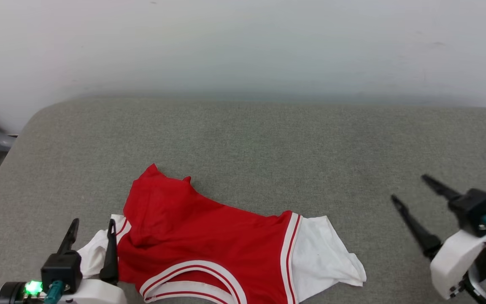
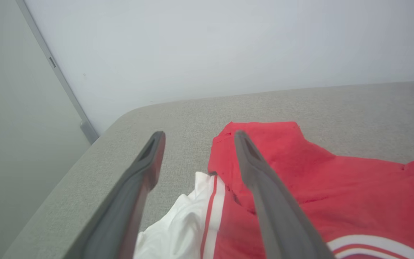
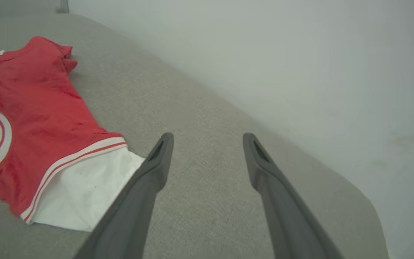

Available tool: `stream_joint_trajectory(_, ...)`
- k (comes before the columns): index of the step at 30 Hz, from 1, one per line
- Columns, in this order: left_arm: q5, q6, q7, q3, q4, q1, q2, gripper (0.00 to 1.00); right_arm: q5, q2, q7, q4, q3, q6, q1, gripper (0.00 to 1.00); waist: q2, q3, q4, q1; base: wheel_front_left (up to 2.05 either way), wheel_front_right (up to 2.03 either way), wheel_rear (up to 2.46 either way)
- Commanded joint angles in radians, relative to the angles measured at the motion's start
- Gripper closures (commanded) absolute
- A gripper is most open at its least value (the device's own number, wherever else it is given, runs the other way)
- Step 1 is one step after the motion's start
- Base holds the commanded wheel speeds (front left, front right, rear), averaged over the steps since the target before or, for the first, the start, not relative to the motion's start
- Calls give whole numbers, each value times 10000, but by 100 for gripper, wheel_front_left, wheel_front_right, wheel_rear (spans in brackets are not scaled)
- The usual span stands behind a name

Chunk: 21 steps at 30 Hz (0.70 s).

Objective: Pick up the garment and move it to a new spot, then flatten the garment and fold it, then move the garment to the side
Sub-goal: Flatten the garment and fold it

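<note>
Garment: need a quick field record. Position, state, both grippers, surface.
item: garment, red with white sleeves
surface: grey cushion
position: near edge, left of centre, neckline toward the robot
state: rumpled, far end bunched up, not flat, not folded
left gripper: open, holding nothing, fingers at the garment's left edge
right gripper: open, holding nothing, over bare cushion, apart from the garment
</note>
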Motion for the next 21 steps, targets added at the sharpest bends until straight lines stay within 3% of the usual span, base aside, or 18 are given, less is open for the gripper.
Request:
stream_joint_trajectory(1, 215, 72, -23, 40, -218, 117, -117, 0, 301, -300, 539, -104, 425, -11, -202, 0, 0, 19, 28, 0, 0, 0, 0)
stream_joint_trajectory(5, 852, 153, -23, 131, -750, 155, -518, 0, 1392, -1113, 2365, -266, 1635, -12, -486, 0, 0, 92, 111, 0, 0, 0, 0)
stream_joint_trajectory(11, 1491, 87, -24, 513, -1172, 183, -1119, 0, 2605, -1455, 4107, 58, 2669, -12, -957, 0, 0, 358, 253, 0, 0, 0, 0)
stream_joint_trajectory(21, 2207, -405, -24, 1174, -1338, -11, -1958, 0, 3254, -961, 4122, 2091, 4190, -11, -1991, 0, 0, 1077, 613, 0, 0, 0, 0)
